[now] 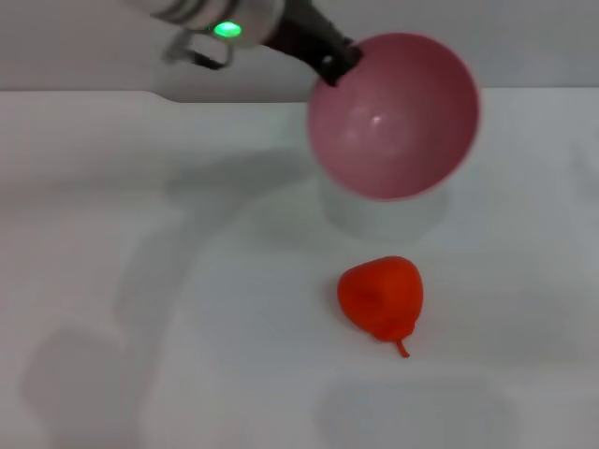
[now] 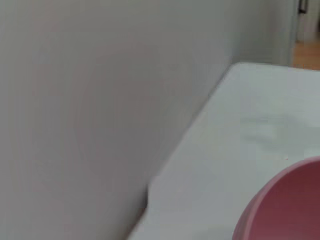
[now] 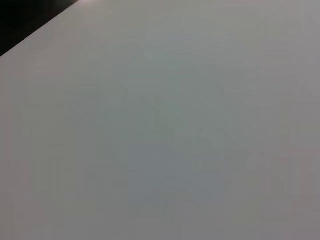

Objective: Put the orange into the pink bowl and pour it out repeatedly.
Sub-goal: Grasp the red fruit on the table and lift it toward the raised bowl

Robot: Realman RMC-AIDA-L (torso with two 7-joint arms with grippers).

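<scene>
Nearest us, the orange (image 1: 381, 296) lies on the table (image 1: 140, 281), mid-tabletop. Our left gripper (image 1: 335, 62) apparently grips the rim of the tipped, raised pink bowl (image 1: 393, 117) towards the far edge.

White table (image 1: 140, 281) against pale grey wall (image 2: 100, 100); wooden floor (image 2: 306, 54) beyond.
</scene>
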